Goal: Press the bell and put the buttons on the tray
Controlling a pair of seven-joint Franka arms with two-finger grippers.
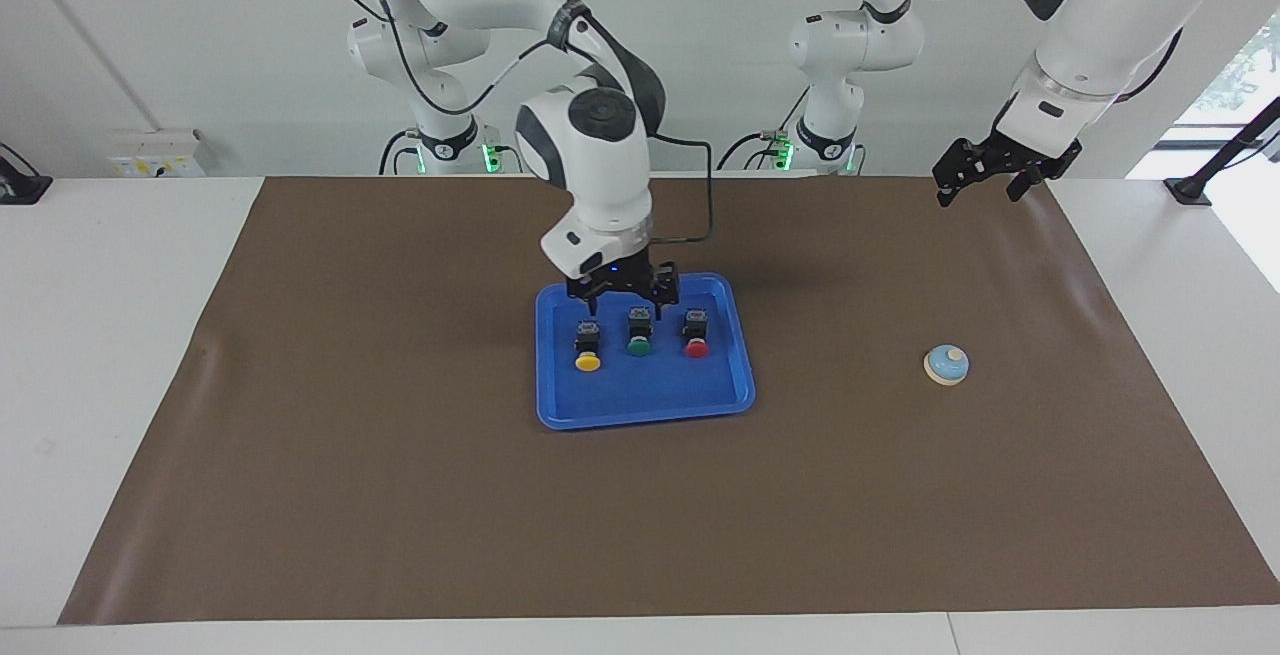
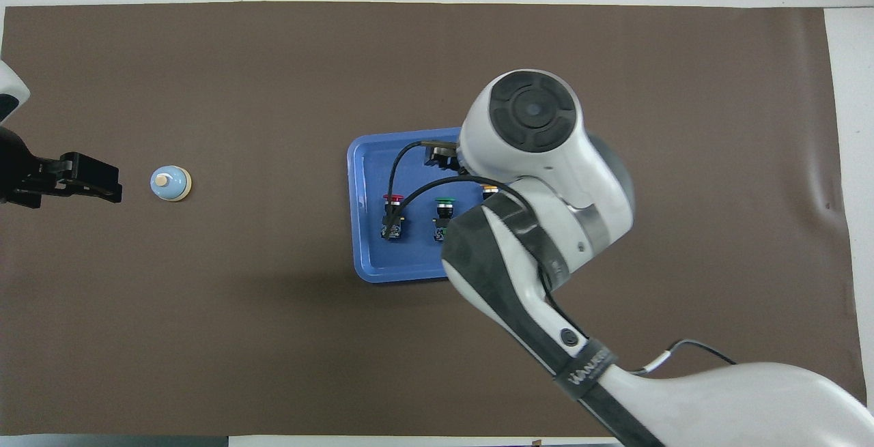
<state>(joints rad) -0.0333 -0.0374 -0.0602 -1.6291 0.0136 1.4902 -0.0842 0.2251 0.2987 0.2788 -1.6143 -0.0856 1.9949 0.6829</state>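
The bright-blue tray point(image 1: 640, 397) lies mid-mat, and it also shows in the overhead view point(image 2: 360, 242). Three buttons lie in a row in it: yellow point(image 1: 587, 347), green point(image 1: 639, 333) and red point(image 1: 696, 333). My right gripper point(image 1: 625, 309) hangs open high over the tray and holds nothing. From overhead its arm hides it and most of the yellow button point(image 2: 490, 191); the red point(image 2: 392, 215) and green point(image 2: 444, 212) buttons show. The light-blue bell point(image 1: 946, 365) stands on the mat toward the left arm's end. My left gripper point(image 1: 978, 193) waits raised and open, well apart from the bell point(image 2: 170, 183).
A brown mat point(image 1: 400, 435) covers most of the white table point(image 1: 120, 335). The right arm's wrist point(image 2: 539, 160) hangs over the part of the tray toward the right arm's end. A black clamp point(image 1: 1195, 185) sits at the table corner by the left arm.
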